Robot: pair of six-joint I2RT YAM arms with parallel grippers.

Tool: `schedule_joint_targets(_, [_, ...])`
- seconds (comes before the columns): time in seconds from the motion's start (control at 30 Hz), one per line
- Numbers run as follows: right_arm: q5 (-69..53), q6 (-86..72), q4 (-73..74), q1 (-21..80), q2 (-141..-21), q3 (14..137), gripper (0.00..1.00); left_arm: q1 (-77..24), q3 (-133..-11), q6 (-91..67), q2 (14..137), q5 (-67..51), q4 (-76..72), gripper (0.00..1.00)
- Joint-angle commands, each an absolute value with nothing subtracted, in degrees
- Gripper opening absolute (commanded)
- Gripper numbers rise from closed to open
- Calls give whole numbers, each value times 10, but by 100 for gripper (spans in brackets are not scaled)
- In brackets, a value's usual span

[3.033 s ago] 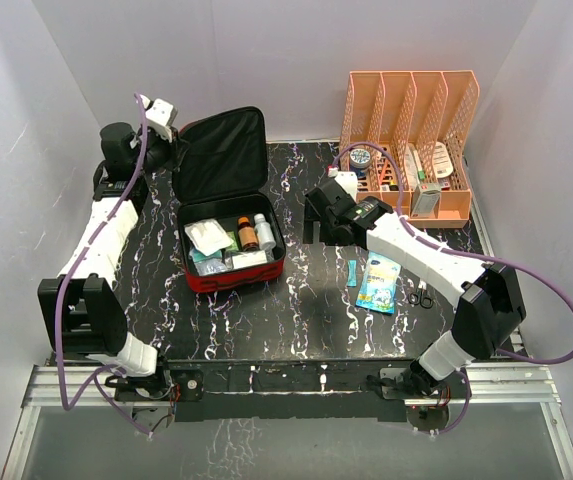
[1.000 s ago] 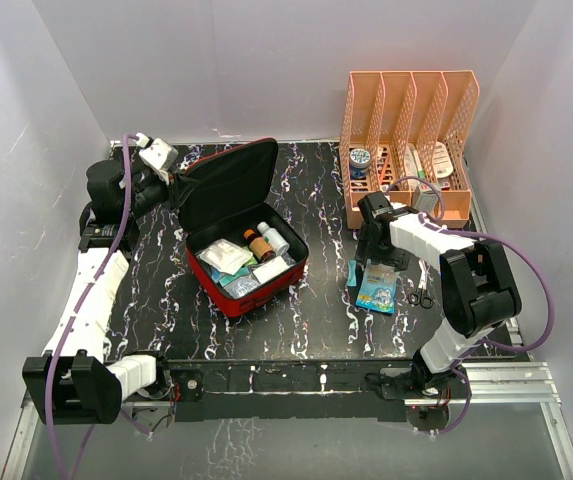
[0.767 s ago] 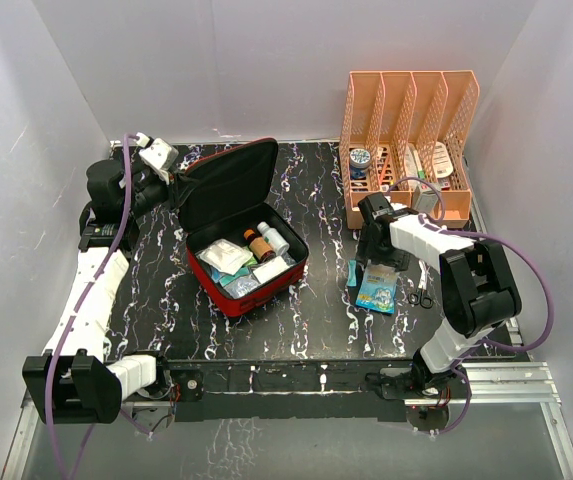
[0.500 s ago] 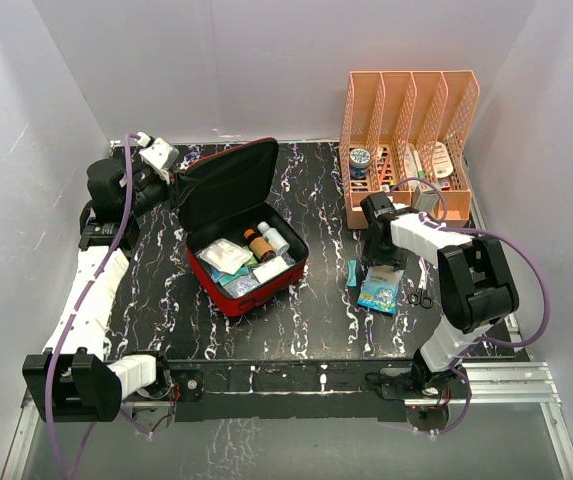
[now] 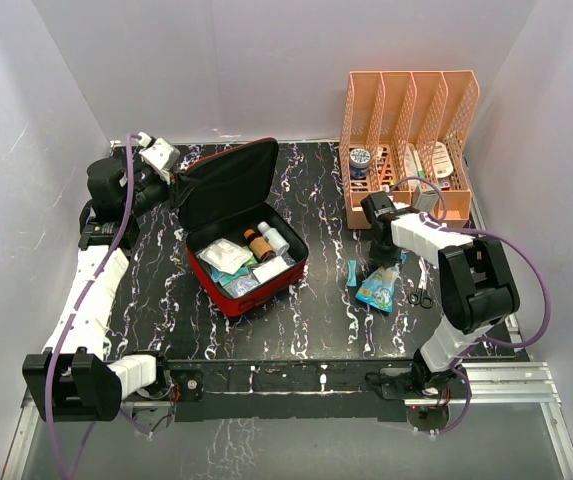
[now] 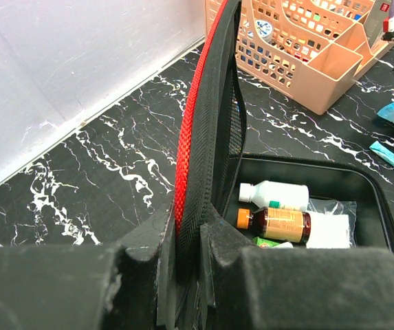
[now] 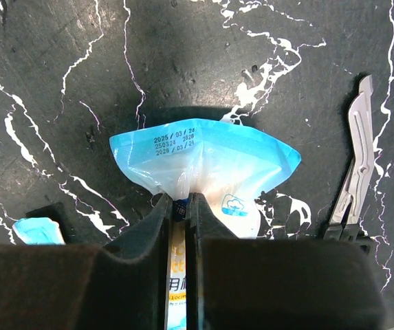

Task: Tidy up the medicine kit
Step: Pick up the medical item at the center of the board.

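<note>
The medicine kit [image 5: 249,262], a red zip case, lies open left of centre, its black-lined lid [image 5: 223,185] standing up. Inside are a brown bottle [image 5: 256,243], a white bottle [image 5: 274,237] and white packets. My left gripper [image 5: 171,176] is shut on the lid's red edge [image 6: 191,124], pinched between the fingers [image 6: 195,223]. The left wrist view shows the brown bottle [image 6: 279,223] and white bottle [image 6: 274,194] in the case. My right gripper [image 5: 384,262] points down, shut on a blue-and-white packet [image 5: 377,289] on the table. The packet [image 7: 203,161] bunches up between the jaws of the right gripper [image 7: 181,201].
An orange-pink file rack [image 5: 406,150] with small supplies stands at the back right. A small teal sachet [image 5: 351,272] lies left of the packet, seen also as the sachet [image 7: 37,230] in the right wrist view. Small scissors [image 5: 421,295] lie to its right.
The right gripper's jaws have closed on the blue packet, crumpling its top. Since three seconds ago the case has slid and turned, and the right arm moved to the packet.
</note>
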State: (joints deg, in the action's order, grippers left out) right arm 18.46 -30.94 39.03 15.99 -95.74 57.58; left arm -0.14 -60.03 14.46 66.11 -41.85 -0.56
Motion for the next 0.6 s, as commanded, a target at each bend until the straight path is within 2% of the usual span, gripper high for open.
schedule_joint_targets(0.0, [179,-318,403,159,-919,588,0,-5,-619,162,668,-437,24,0])
schedule_joint_targets(0.23, [213,-293,428,195,-818,715,0,-5,-626,177,669,-446,39,0])
schedule_joint_targets(0.43, [203,-256,428,223,-828,855,0,-6,-613,198,659,-460,39,0])
schedule_joint_targets(0.57, [186,-248,323,259,-823,883,0,-5,-601,209,649,-467,39,0])
